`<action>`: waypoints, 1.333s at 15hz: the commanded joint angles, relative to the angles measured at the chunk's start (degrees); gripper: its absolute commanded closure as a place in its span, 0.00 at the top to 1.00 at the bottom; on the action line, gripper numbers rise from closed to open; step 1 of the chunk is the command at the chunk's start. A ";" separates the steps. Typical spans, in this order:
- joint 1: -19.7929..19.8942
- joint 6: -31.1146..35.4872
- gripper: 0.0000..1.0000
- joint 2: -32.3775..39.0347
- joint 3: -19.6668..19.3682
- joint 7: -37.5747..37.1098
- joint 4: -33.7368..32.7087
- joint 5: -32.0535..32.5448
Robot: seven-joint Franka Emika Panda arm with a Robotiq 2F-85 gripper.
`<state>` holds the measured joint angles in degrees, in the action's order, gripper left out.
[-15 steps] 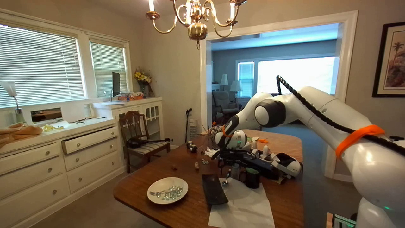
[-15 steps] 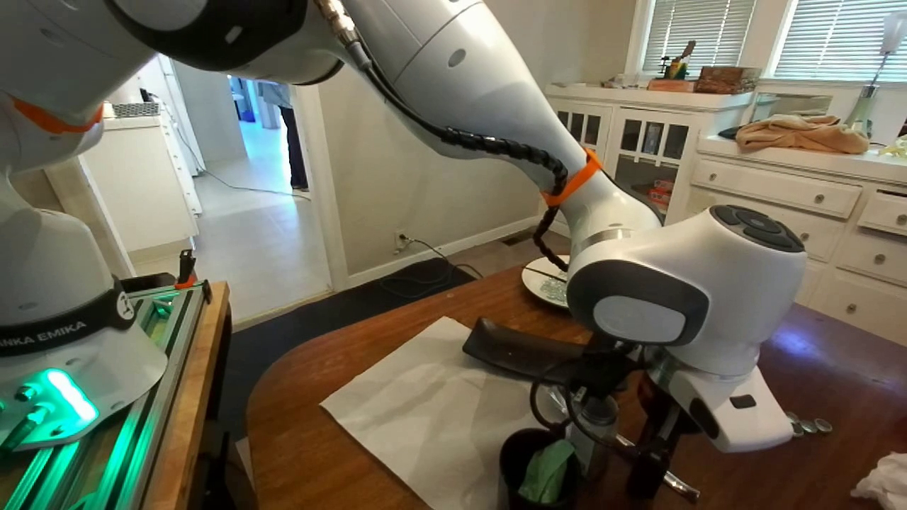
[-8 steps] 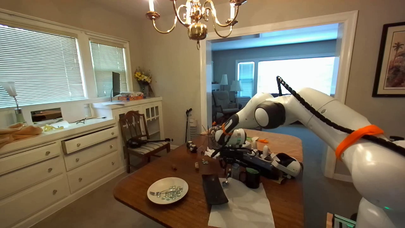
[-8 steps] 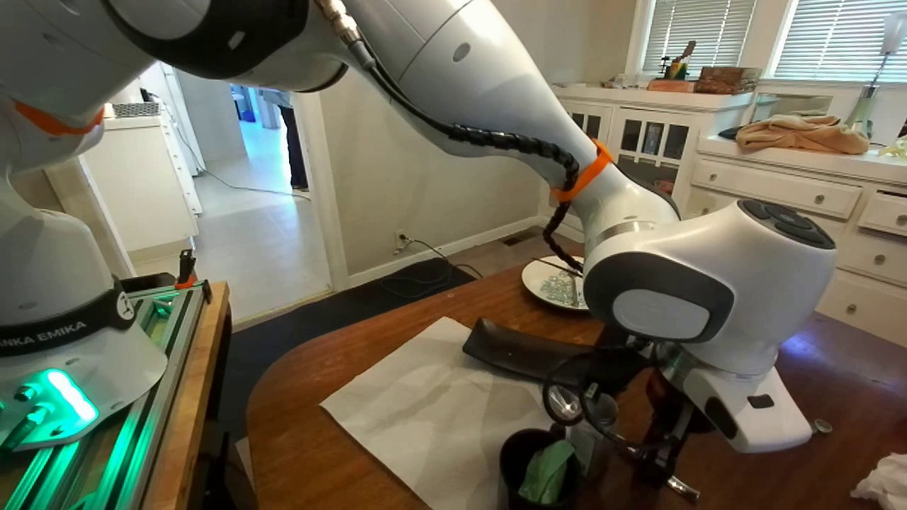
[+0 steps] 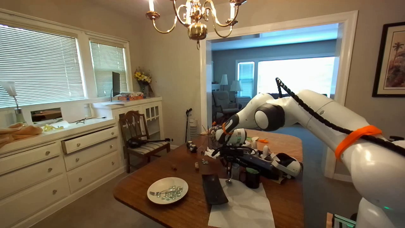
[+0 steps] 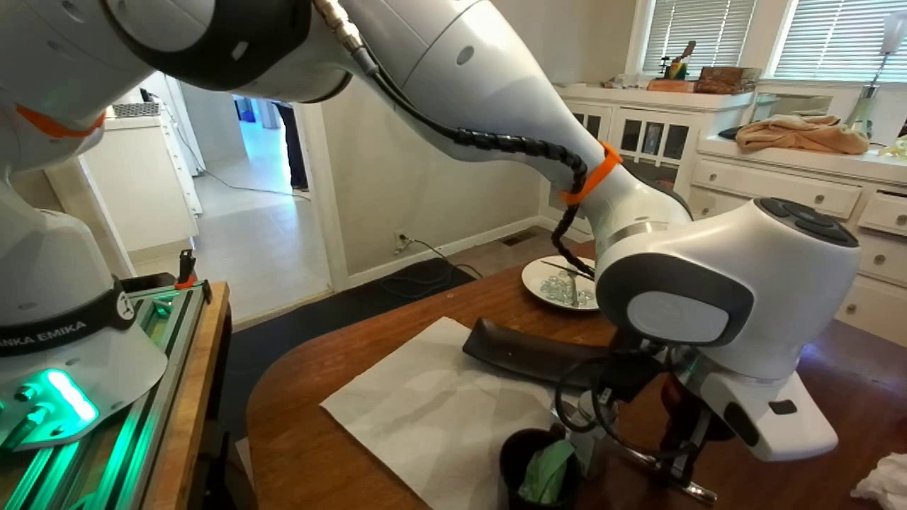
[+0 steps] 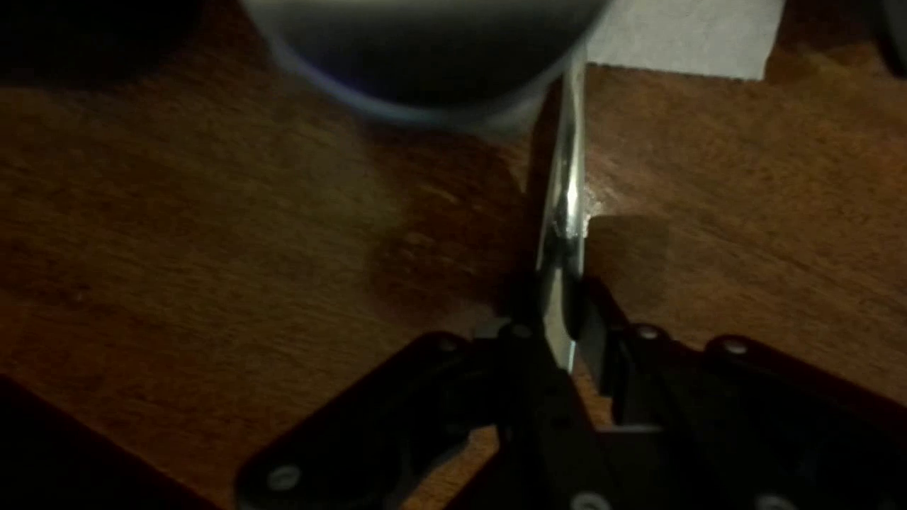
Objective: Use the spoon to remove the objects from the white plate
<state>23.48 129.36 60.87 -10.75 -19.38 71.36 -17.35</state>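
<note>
The white plate (image 5: 162, 181) rests near the table corner, and in an exterior view its far edge is partly covered by the arm (image 6: 666, 304). On it lie the objects, several small glassy greenish pieces (image 5: 172, 193), along with a fork (image 5: 154, 193). Some distance away, my gripper (image 7: 560, 304) is shut on the handle of the spoon (image 7: 569, 163). The handle's end (image 6: 698, 491) sticks out beyond the fingers in an exterior view. The bowl (image 5: 228, 181) shows near the paper's edge; whether the spoon touches the table I cannot tell.
Close beside the spoon stand a clear glass (image 5: 235, 172) and a black cup (image 6: 521, 453) with green cloth inside. A dark curved tray (image 5: 214, 190) lies by the white paper (image 5: 243, 205). A headset (image 5: 290, 164) sits behind. A blurred round rim (image 7: 425, 106) covers the wrist view's top.
The fingers have closed on the spoon's handle. Arm and gripper have shifted rightward in an exterior view, and the spoon has moved slightly with them. Plate and glassy pieces stay where they were.
</note>
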 commanded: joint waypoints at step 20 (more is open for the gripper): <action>2.64 -1.75 0.05 -2.74 3.99 -16.49 -7.10 -9.16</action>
<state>27.19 125.29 59.46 -8.46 -35.06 62.49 -24.44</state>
